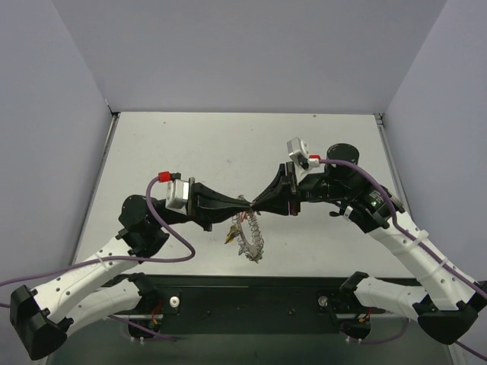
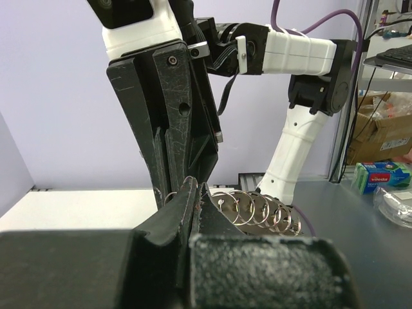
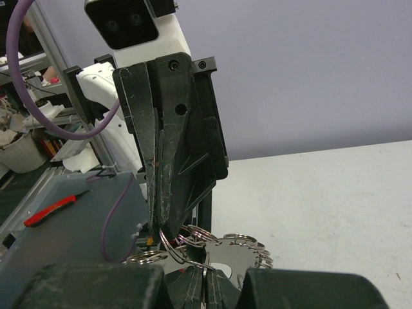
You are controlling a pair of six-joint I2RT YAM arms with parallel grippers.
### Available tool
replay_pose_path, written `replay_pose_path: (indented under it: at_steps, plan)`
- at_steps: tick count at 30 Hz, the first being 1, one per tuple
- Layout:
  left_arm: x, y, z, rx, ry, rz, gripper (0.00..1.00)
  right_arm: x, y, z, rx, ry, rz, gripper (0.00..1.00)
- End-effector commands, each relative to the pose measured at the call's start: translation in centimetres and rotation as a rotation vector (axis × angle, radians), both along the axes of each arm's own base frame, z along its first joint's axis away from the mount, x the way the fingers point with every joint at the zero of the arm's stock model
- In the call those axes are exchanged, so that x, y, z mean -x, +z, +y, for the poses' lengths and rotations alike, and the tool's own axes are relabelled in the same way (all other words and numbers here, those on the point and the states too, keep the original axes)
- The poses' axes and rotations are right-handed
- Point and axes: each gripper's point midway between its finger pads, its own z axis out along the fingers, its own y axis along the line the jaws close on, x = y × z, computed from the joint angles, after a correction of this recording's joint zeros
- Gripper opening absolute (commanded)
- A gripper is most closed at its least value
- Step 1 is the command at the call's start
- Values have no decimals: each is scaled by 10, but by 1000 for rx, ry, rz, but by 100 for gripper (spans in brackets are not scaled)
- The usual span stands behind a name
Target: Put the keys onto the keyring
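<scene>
The left fingers and the right fingers are being clenched tip to tip on the keyring, which is being held over the tabletop.

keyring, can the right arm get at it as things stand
Likely yes: the right claw looks shut on the top of the keyring, tip to tip with the left claw, and nothing stands between.

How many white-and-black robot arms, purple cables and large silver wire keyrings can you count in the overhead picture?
white-and-black robot arms: 2
purple cables: 2
large thin silver wire keyring: 1
Total: 5
</scene>
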Motion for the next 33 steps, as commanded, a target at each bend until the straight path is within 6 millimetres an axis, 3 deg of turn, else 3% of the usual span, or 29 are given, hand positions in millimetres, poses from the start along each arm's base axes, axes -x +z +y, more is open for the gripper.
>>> replay_pose_path:
  at_steps: [1, 16, 21, 23, 24, 27, 30, 33]
  plan:
    - [9, 36, 11, 128, 3, -96, 0, 10, 4, 2, -35, 78, -31, 0]
    - [2, 41, 3, 179, -14, -106, 0, 21, 1, 2, -21, 141, -16, 0]
    - [-1, 41, 3, 175, -10, -110, 0, 14, 2, -2, -15, 81, -32, 0]
    - [-5, 35, 4, 154, 10, -96, 0, 8, 3, -5, -15, 31, -56, 13]
    - [-8, 36, 7, 156, 33, -101, 0, 8, 5, -9, -20, 12, -71, 28]
    - [-15, 26, 9, 131, 68, -83, 0, 1, 5, -16, -21, -64, -107, 54]
    - [-24, 11, 8, 100, 101, -54, 0, -3, 4, -21, -21, -107, -127, 69]
    - [-33, -8, 5, 73, 132, -20, 0, -10, -2, -23, -8, -144, -121, 77]
